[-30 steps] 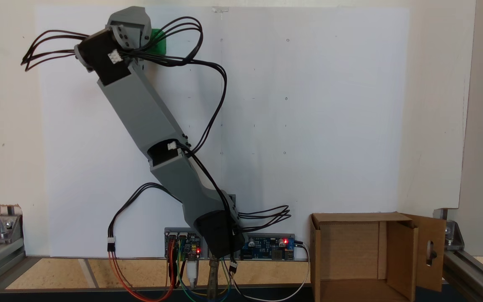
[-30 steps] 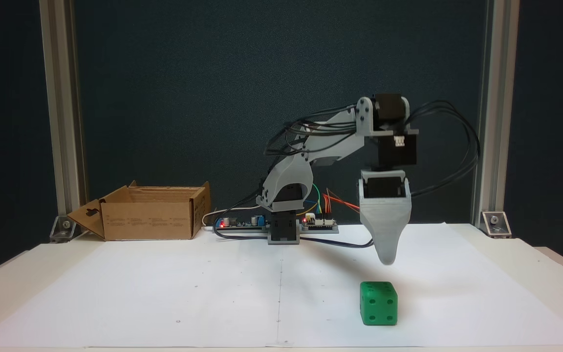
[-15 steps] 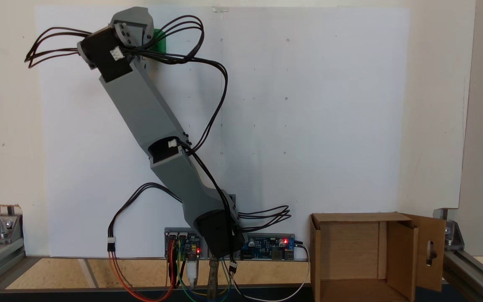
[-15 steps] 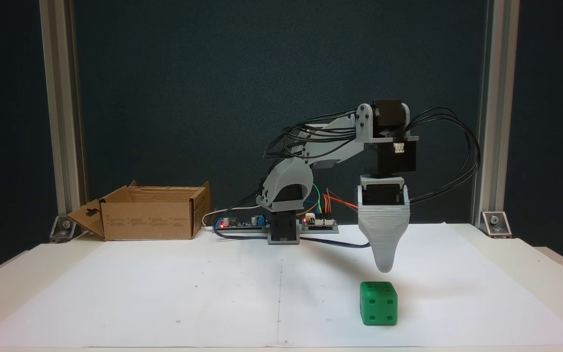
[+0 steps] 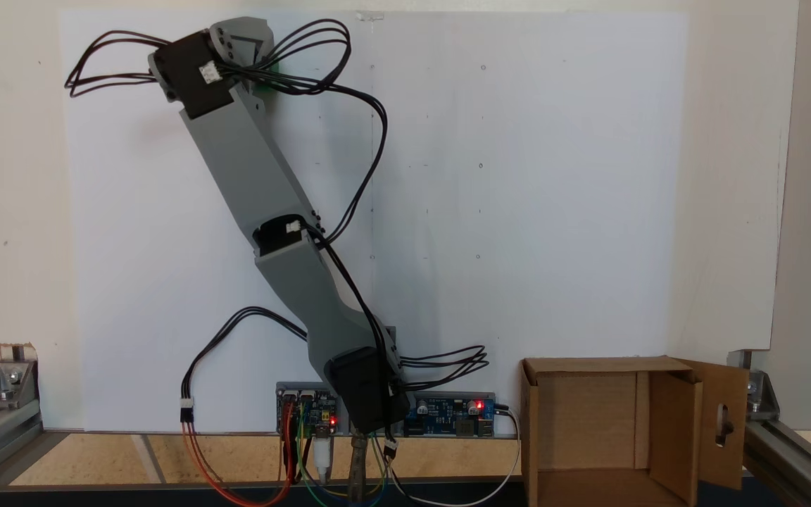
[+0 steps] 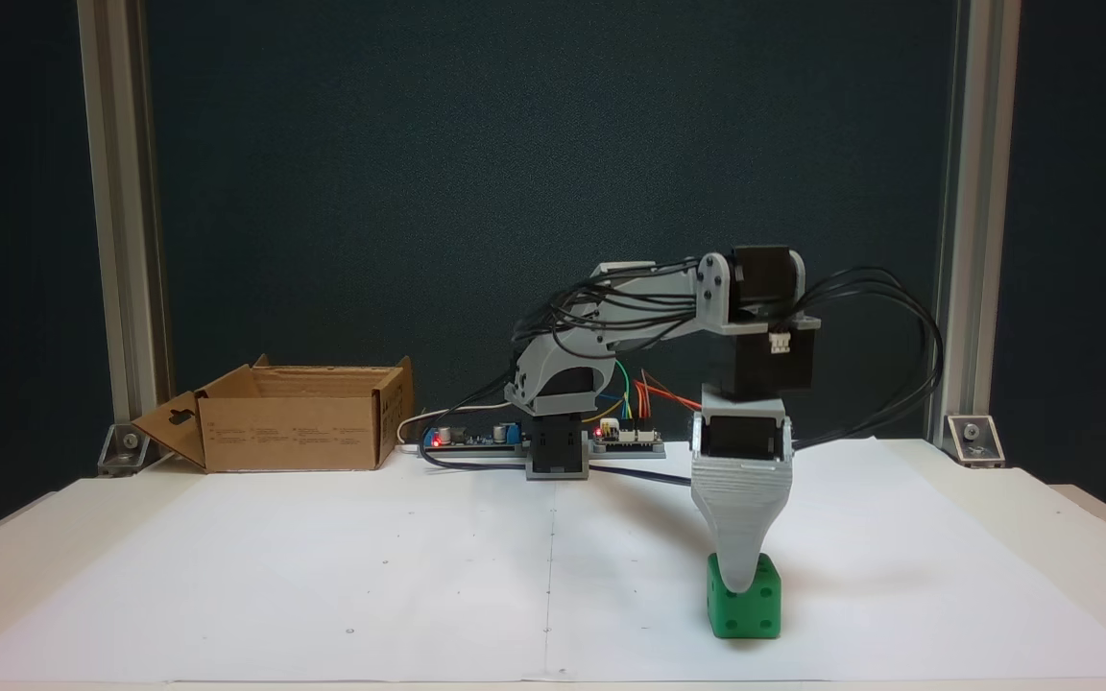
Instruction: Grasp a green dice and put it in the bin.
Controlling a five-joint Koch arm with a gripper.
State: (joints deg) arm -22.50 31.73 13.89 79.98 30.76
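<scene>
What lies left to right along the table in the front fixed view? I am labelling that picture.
Box → arm base → green dice, with the pincer down over its front.

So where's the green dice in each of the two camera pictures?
Fixed view from above: a sliver of the green dice near the top left, mostly under the gripper.
Fixed view from the front: lower right of centre on the white paper, the gripper tip overlapping its top.
Shared landmark: the cardboard box.
</scene>
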